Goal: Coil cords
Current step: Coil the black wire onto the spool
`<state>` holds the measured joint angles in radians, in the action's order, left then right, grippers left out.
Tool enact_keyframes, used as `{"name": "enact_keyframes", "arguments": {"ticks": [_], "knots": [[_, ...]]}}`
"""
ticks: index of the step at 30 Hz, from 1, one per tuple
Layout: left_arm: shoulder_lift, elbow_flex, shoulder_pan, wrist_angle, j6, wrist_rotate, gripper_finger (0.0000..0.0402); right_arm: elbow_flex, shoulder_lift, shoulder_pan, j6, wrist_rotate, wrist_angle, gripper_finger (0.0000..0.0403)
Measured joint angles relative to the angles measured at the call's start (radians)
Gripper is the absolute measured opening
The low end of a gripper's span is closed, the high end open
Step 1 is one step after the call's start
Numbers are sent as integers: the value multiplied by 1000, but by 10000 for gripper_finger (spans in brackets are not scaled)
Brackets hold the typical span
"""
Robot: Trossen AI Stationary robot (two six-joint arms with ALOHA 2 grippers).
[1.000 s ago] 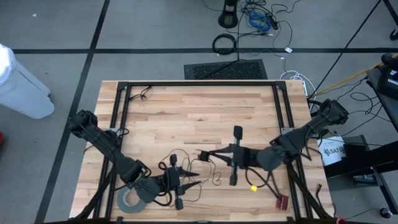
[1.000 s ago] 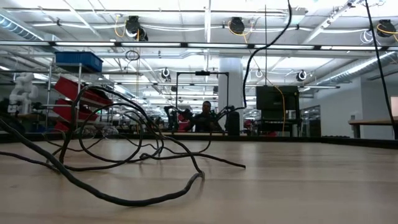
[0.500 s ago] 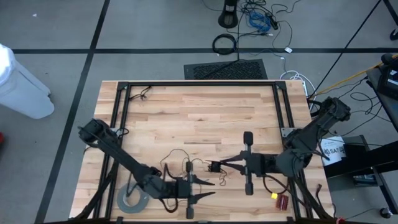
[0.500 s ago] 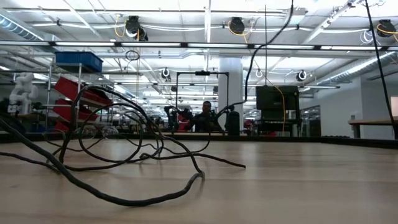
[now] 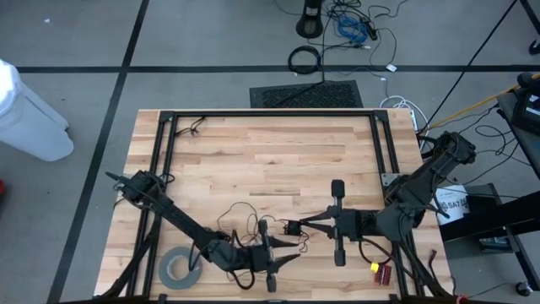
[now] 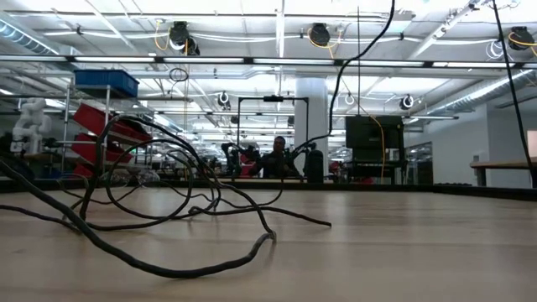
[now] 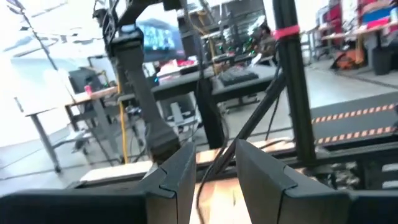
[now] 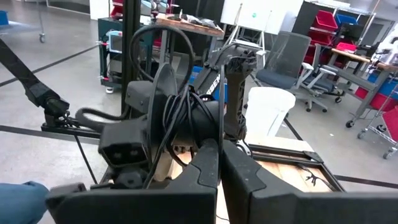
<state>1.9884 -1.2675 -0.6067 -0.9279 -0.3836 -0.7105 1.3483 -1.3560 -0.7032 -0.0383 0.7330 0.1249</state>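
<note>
On the pale, planked wooden counter (image 5: 270, 160), framed by black metal rails, the long, very thin dark cord (image 5: 245, 221) is seen lying in loose loops near the front edge, between the two arms. The left gripper (image 5: 291, 253) is held well above the front of the counter; in the left wrist view its jaws are seen partly apart with a thin dark line running up between them, though whether that line is gripped cannot be told. The right gripper (image 5: 302, 225) is pointed toward the left one, its jaws pressed together, tips at a small black piece on the cord. A wide grey tape roll (image 5: 179, 268) is laid flat at the front left corner. Grey flooring crossed by dark lines, a dark floor mat (image 5: 306, 95) and tangled cables are visible around the counter.
</note>
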Motion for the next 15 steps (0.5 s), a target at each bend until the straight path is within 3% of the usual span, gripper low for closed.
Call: {"name": "enact_keyframes", "arguments": {"ticks": [5,15], "knots": [[0,0,25,0,9,11,121,0,0,1,0,0,0,0],[0,0,43,2,72,154,121,0,-1,1,0,0,0,0]]}}
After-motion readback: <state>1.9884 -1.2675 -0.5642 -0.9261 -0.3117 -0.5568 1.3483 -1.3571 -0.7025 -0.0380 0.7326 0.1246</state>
